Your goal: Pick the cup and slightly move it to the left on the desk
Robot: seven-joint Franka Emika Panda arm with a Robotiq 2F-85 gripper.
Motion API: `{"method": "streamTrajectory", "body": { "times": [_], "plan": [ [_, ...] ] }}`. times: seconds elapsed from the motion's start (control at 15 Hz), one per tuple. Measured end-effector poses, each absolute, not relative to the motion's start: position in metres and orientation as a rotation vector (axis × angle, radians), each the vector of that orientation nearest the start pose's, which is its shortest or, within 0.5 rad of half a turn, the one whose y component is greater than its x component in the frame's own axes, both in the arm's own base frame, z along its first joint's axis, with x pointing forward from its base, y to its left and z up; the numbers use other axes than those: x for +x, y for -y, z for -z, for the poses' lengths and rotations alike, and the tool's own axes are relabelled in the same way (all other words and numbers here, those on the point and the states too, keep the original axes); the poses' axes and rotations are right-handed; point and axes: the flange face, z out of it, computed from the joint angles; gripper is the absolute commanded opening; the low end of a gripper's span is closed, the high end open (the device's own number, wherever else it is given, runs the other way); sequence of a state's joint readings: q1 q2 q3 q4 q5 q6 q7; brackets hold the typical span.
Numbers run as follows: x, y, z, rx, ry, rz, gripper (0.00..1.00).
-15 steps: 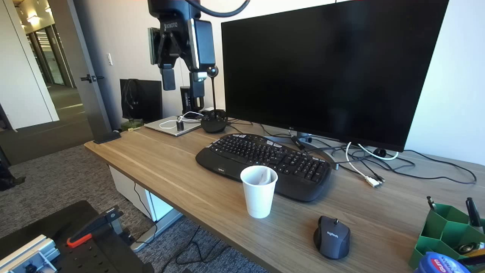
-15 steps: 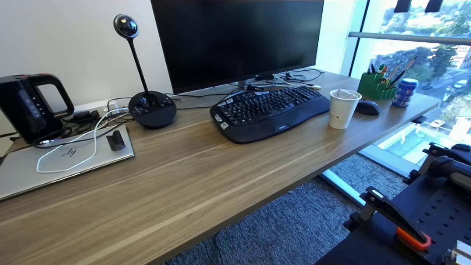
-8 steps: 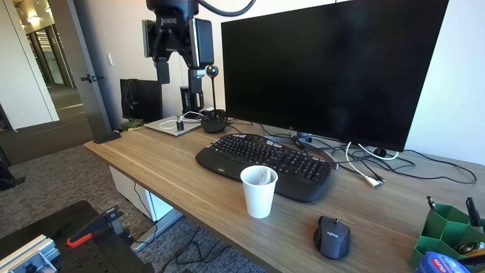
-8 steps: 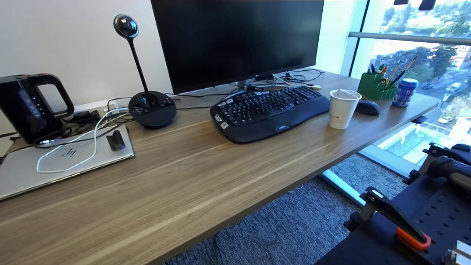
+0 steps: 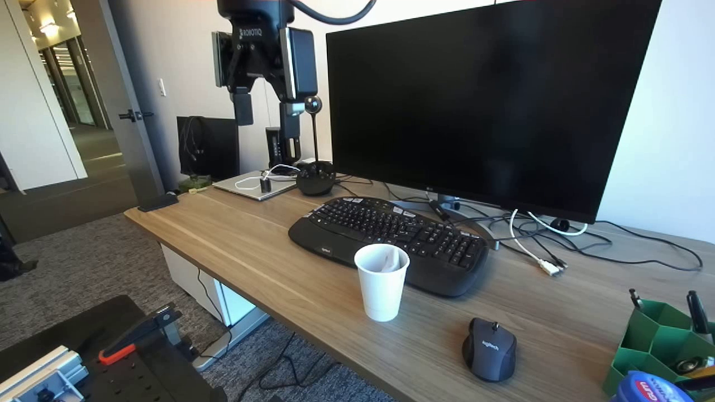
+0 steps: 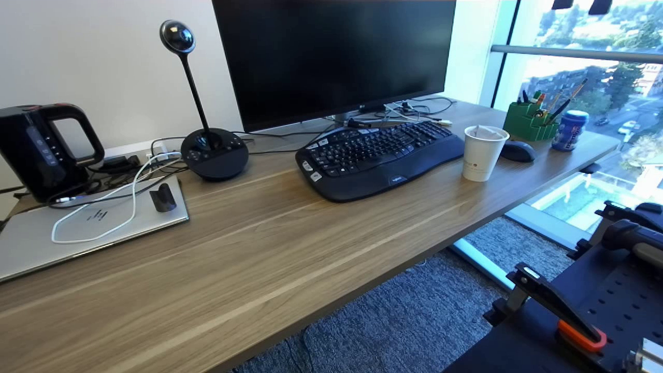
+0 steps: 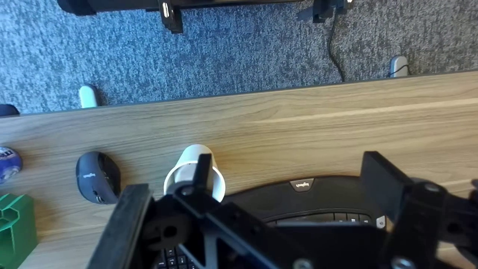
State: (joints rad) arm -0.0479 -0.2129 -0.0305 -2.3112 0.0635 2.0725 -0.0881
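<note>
In an exterior view, find the small, tapered, white disposable cup (image 5: 382, 296) upright on the long, light brown, wood-grain desk (image 5: 251, 240). See the curved black keyboard (image 5: 385, 229) at twelve o'clock from the cup, partly masked, and the rounded, dark grey mouse (image 5: 489, 357) at four. Note the black, two-finger gripper (image 5: 267, 124) hanging at eleven, well apart, with fingers (image 5: 243, 109) spread wide.

In an exterior view, locate the cup (image 6: 479, 163) with the keyboard at nine o'clock, the mouse at three and the green, celled pen holder (image 6: 523, 124) at two. Register two fingertips (image 6: 600, 6) at the top edge, toward one o'clock.

In the wrist view, find the cup partly hidden behind one finger, with the mouse at nine. Confirm fingers well parted.
</note>
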Motion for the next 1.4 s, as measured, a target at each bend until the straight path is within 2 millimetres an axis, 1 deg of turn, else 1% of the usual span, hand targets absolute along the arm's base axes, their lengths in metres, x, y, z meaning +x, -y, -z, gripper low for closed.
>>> {"method": "streamTrajectory", "body": {
  "times": [0.2,0.33,0.73,0.87,1.0,1.2,1.4],
  "plan": [
    [0.481,0.040,-0.422,-3.119,-0.076,0.003,1.00],
    [0.493,0.044,-0.412,-3.140,-0.109,0.020,1.00],
    [0.528,0.058,-0.357,-3.142,-0.149,-0.035,1.00],
    [0.537,0.064,-0.345,-3.142,-0.164,-0.056,1.00],
    [0.544,0.070,-0.338,-3.143,-0.178,-0.066,1.00],
    [0.554,0.079,-0.334,-3.145,-0.199,-0.064,1.00],
    [0.562,0.082,-0.329,-3.148,-0.211,-0.066,1.00]
  ]
}}
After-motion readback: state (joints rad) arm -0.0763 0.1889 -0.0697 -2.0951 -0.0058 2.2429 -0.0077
